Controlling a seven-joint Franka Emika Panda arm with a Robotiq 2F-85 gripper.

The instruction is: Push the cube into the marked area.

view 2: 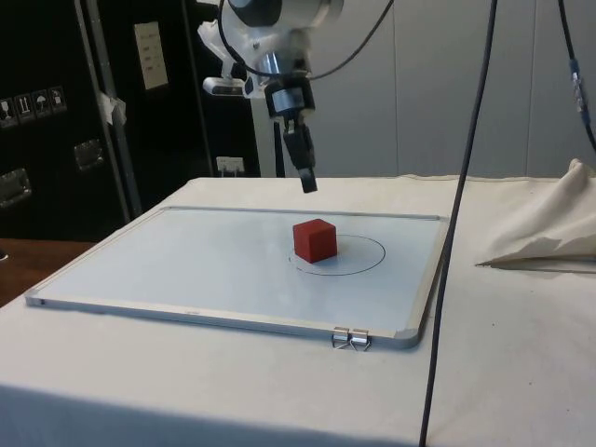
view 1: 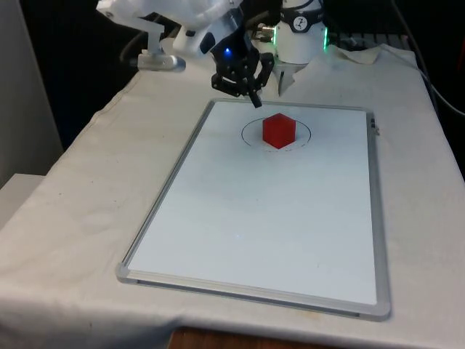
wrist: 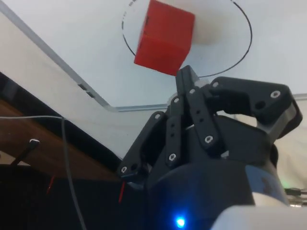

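A red cube [view 1: 278,131] [view 2: 315,240] [wrist: 164,37] rests on the whiteboard [view 1: 254,218] [view 2: 186,261], inside the thin drawn circle [view 1: 301,133] [view 2: 368,251] [wrist: 247,40] near the board's far end. My black gripper [view 1: 255,102] [view 2: 308,182] [wrist: 186,76] hangs in the air above the board's far edge, a little behind the cube toward the front view's left and clear of it. Its fingers are pressed together with nothing between them.
The whiteboard has a metal frame with a clip [view 2: 350,338] on one edge. White cloth [view 1: 80,196] surrounds it. A bunched fold of cloth [view 2: 549,223] lies beyond the board. A black cable [view 2: 456,223] hangs down in the side view.
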